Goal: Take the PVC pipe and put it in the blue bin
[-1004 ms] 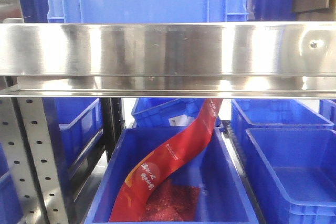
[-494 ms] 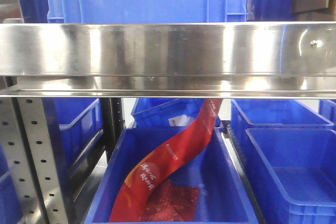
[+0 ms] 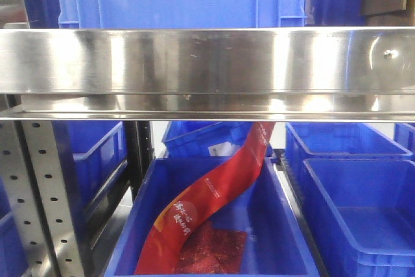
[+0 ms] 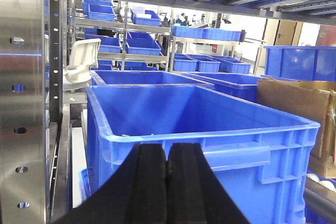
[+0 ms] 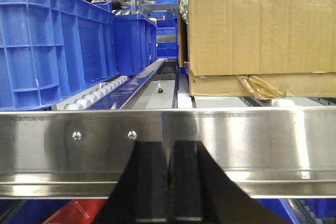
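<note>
Nothing moved since earlier frames; left gripper [image 4: 168,182] and right gripper [image 5: 169,182] jaws clenched empty; pipe unseen, search pending.

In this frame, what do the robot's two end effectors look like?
Only the fingers show. The left end effector has two matte black fingers with flat inner faces, flaring wider toward the base. The right end effector looks the same: black, flat-faced, flared below. No cables, markings or arm links are visible.

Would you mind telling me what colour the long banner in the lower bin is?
The banner is red with light lettering, seen best in the front-facing view.
</note>
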`<state>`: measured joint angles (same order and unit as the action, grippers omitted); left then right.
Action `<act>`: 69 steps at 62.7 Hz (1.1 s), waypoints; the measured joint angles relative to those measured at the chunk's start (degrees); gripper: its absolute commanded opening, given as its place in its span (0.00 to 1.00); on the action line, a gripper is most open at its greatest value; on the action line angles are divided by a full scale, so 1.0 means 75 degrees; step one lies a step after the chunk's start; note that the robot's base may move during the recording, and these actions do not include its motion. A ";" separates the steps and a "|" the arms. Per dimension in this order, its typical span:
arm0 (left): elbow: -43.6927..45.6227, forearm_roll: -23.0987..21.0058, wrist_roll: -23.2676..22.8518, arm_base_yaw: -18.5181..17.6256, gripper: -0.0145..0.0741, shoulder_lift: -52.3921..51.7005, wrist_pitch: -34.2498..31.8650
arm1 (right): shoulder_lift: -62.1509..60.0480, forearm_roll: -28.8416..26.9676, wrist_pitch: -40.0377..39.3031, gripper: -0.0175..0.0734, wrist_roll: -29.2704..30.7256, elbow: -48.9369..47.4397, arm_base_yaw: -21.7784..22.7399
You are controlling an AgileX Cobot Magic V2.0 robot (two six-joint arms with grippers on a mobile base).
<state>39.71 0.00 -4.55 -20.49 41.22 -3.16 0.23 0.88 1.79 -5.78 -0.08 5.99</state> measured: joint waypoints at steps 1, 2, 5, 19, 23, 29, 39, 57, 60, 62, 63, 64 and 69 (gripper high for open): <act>0.0000 0.0000 0.0000 0.0000 0.04 0.0000 0.0000 | 0.0000 0.0000 0.0000 0.01 0.0000 0.0000 0.0000; 0.0000 0.0000 0.0000 0.0000 0.04 0.0000 0.0000 | 0.0000 0.0000 0.0000 0.01 0.0000 0.0000 0.0000; 0.0000 0.0000 0.0000 0.0000 0.04 0.0000 0.0000 | 0.0000 0.0000 0.0000 0.01 0.0000 0.0000 0.0000; 0.0000 0.0000 0.0000 0.0000 0.04 0.0000 0.0000 | 0.0000 0.0000 0.0000 0.01 0.0000 0.0000 0.0000; -0.0033 0.0000 0.0000 0.0014 0.04 0.0000 0.0000 | 0.0000 -0.0015 0.0000 0.01 0.0000 0.0000 0.0000; -0.0345 0.0000 0.0000 0.0221 0.04 -0.0197 -0.0027 | 0.0000 -0.0015 0.0000 0.01 0.0000 0.0000 0.0000; -0.1501 0.0249 0.0000 0.0890 0.04 -0.1012 0.0179 | 0.0000 -0.0015 0.0000 0.01 0.0000 0.0000 0.0000; -0.3582 0.0341 0.0000 0.1930 0.04 -0.2885 0.0421 | 0.0000 -0.0015 0.0000 0.01 0.0000 0.0000 0.0000; -0.3817 0.0355 0.0000 0.2065 0.04 -0.3162 0.0421 | 0.0000 -0.0015 0.0000 0.01 0.0000 0.0000 0.0000; -0.3973 0.0355 0.0000 0.2120 0.04 -0.3391 0.0421 | 0.0000 -0.0015 0.0000 0.01 0.0000 0.0000 0.0000; -0.4090 0.0355 0.0000 0.2160 0.04 -0.3483 0.0421 | 0.0000 -0.0015 0.0000 0.01 0.0000 0.0000 0.0000; -0.4170 0.0355 0.0000 0.2191 0.04 -0.3574 0.0421 | 0.0000 -0.0015 0.0000 0.01 0.0000 0.0000 0.0000; -0.4624 0.0355 0.0000 0.2280 0.04 -0.4094 0.0421 | 0.0000 -0.0015 0.0000 0.01 0.0000 0.0000 0.0000</act>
<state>5.03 2.66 -4.55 -3.39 10.51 0.00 0.23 0.76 1.79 -5.78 -0.08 5.99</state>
